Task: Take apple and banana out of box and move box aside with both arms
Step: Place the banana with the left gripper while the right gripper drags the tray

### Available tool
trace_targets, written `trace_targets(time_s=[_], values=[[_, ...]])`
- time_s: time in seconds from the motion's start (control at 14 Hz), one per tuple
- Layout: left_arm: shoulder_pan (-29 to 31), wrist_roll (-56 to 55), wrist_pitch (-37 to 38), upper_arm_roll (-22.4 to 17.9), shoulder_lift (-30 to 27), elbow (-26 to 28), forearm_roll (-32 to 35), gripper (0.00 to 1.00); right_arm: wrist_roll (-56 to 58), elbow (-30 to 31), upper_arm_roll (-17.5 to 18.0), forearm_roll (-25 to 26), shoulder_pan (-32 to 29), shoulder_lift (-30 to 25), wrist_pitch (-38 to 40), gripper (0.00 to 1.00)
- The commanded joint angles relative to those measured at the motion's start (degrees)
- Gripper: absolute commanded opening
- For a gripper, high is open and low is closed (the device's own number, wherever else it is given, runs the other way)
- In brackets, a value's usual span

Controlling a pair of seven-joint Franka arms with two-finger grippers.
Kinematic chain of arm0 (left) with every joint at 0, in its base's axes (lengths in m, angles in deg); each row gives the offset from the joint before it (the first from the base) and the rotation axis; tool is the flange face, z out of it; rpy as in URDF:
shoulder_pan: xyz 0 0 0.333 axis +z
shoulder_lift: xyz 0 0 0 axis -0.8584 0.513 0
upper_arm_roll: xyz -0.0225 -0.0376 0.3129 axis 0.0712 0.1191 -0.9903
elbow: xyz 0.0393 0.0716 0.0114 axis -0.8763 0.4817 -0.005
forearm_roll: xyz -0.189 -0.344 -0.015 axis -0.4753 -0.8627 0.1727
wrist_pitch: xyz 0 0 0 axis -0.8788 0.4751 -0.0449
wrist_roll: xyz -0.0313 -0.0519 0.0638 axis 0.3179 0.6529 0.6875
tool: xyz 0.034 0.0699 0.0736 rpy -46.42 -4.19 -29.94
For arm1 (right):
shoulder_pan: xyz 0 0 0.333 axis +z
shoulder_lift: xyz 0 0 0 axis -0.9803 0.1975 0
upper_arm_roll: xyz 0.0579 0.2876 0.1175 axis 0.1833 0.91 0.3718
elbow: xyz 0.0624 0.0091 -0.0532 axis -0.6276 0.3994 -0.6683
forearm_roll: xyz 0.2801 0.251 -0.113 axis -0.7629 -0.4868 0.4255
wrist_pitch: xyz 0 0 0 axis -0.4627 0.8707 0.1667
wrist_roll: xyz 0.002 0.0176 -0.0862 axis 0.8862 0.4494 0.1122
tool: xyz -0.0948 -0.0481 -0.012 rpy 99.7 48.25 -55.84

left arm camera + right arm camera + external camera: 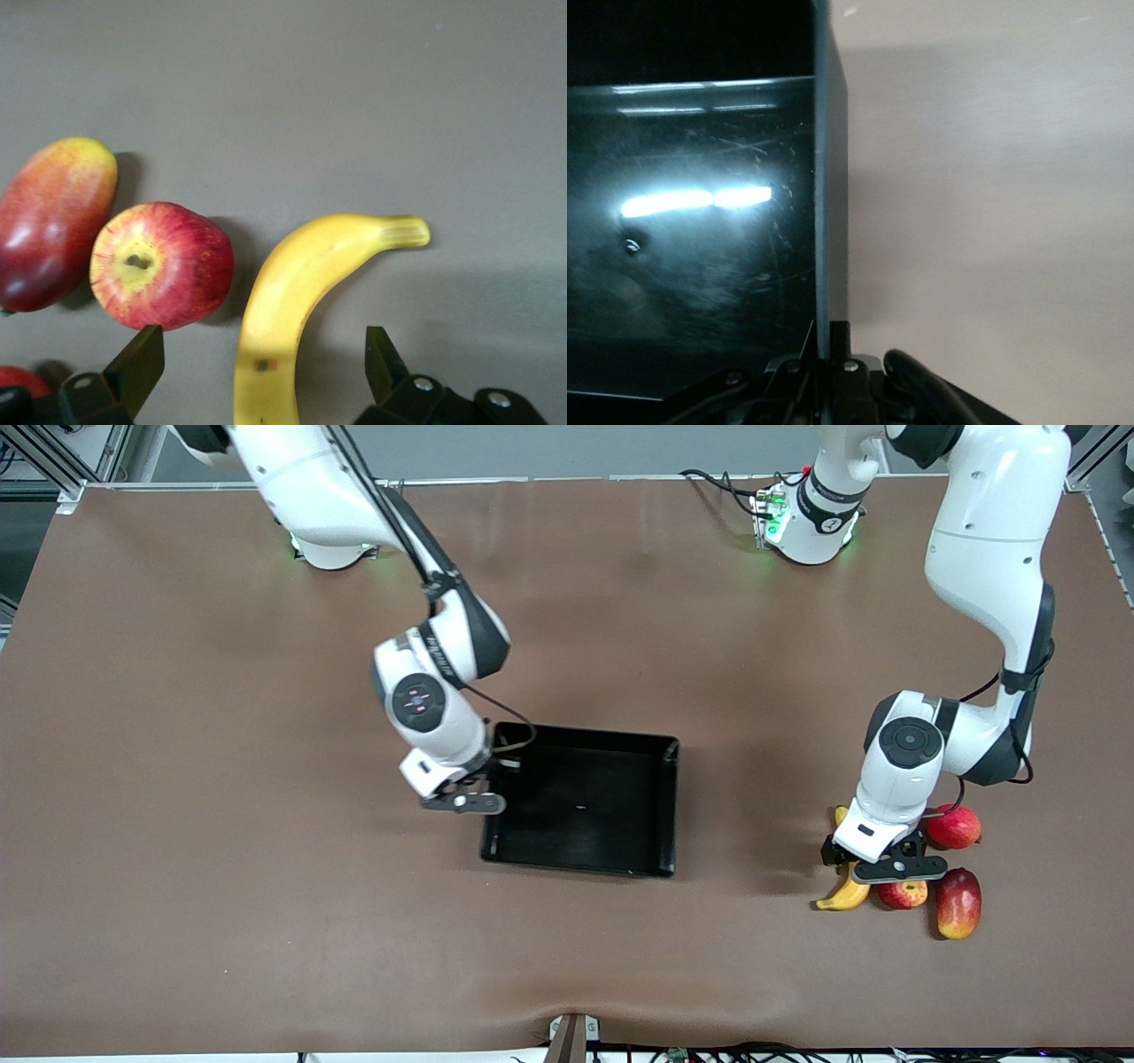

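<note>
The box (585, 802) wall was clamped by the closed right gripper (464, 802); the banana (297, 305) was straddled, unheld, by the wide-open left gripper (261, 363).

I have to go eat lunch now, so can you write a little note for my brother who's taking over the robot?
Left hand: open, low over the banana, which lies on the table at the left arm's end.
Right hand: shut on the wall of the box at the right arm's end.
The apple lies beside the banana, with a mango next to it and a red fruit farther from the front camera.
Done: apple and banana are out; the box is empty.
Left: the left hand has no grip on the box; the box, mid-table, needs moving aside.
</note>
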Motion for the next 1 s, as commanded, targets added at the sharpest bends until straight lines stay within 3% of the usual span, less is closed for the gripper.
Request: trace_targets(time_s=[0.0, 0.14, 0.43, 0.71, 0.93], values=[[0.24, -0.53, 7.39, 2.21, -2.77, -2.23, -2.47, 1.0, 6.13, 2.94, 1.0, 0.6, -7.49, -9.14, 10.24, 0.0], [0.41, -0.35, 13.18, 3.7, -3.56, -5.47, -5.1, 1.0, 8.59, 4.95, 0.82, 0.69, -11.18, -13.27, 14.12, 0.0], [0.59, 0.26, 22.69, 5.2, -5.05, -10.14, -10.11, 1.0, 21.33, 14.18, 0.82, 0.69, -21.63, -20.57, 14.14, 0.0], [0.5, 0.26, 28.83, 5.38, -8.21, -12.51, -15.48, 1.0, 23.27, 18.93, 0.73, 5.08, -27.7, -21.73, 13.26, 0.0], [0.5, 0.87, 37.45, 6.34, -10.5, -16.02, -15.57, 1.0, 34.57, 23.32, 0.56, 5.17, -34.73, -21.38, 7.13, 0.0]])
